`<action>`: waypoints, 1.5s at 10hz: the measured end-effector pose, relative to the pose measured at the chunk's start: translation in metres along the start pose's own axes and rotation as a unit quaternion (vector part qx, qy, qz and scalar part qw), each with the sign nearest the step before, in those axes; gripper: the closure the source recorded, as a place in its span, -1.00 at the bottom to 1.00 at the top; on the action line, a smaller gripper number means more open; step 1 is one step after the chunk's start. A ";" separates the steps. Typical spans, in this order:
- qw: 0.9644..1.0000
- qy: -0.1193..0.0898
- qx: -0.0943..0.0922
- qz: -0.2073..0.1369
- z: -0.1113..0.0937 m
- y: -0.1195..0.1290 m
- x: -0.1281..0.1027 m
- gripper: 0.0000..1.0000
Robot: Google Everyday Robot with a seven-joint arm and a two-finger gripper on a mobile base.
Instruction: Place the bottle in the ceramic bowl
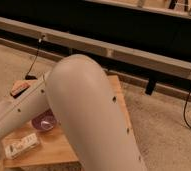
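Note:
The ceramic bowl (44, 121), small, glossy and dark purple, sits on the wooden table (64, 147), partly behind my arm. The bottle (21, 146), white with a printed label, lies on its side near the table's front left, a little in front of and left of the bowl. My big grey arm (84, 110) crosses the middle of the view and runs down to the lower left edge. The gripper at its end is out of view past that edge, close to the bottle's left end. Nothing shows as held.
An orange and dark object (19, 89) lies at the table's far left corner, and something pale and round (1, 107) sits in front of it. A long grey rail (114, 50) with cables runs behind the table. Carpeted floor (164, 125) lies to the right.

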 end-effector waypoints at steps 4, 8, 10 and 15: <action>1.000 0.001 0.005 0.027 0.020 -0.044 -0.018 -0.30; 0.999 0.001 -0.006 0.034 0.018 -0.067 -0.007 -0.30; 0.999 0.011 -0.015 0.026 0.014 -0.071 0.007 -0.30; 0.999 0.027 -0.024 0.017 0.004 -0.078 0.040 -0.30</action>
